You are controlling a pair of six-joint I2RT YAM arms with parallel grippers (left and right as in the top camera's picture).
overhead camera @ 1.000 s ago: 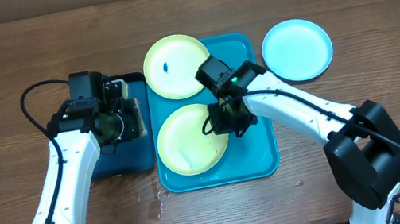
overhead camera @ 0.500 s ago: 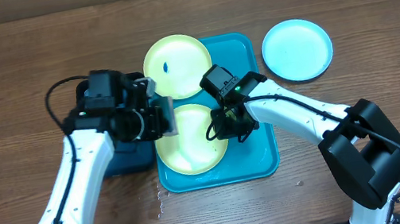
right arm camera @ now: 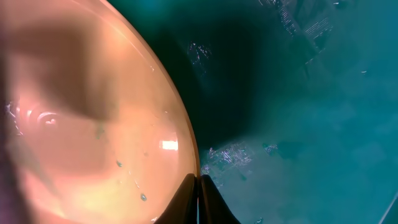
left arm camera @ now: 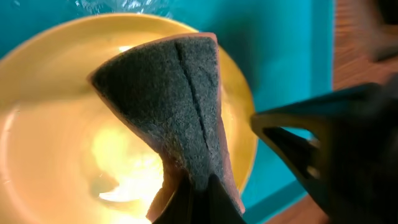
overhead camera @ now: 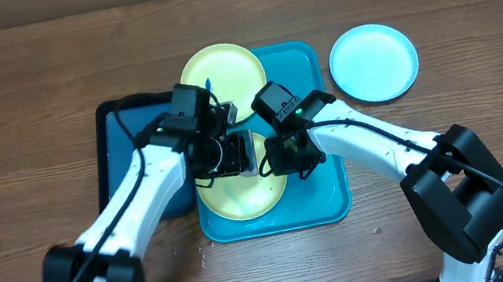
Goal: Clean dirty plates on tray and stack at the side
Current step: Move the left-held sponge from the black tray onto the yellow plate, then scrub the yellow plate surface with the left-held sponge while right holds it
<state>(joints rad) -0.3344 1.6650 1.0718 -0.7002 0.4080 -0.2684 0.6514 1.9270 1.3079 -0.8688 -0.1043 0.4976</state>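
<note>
Left gripper [left arm camera: 196, 198] jaws clamp one grey sponge [left arm camera: 168, 106] above the near plate [left arm camera: 50, 137]. Right gripper [right arm camera: 198, 186] jaws pinch that plate's rim. Three plates in total: near and far plate [overhead camera: 212, 71] on the tray [overhead camera: 327, 200], third plate [overhead camera: 374, 62] on the table [overhead camera: 2, 99] beside it, visible overhead only.

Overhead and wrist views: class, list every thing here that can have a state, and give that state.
Near round yellow-green plastic plate, on the tray, rim pinched.
Far yellow-green plate, partly on tray, blue smudge showing.
Pale cyan plate, on the table, off the tray.
Bright turquoise rectangular plastic tray, holding two plates.
Grey sponge, folded, over near plate.
Left gripper, shut on sponge.
Right gripper, shut on near plate.
</note>
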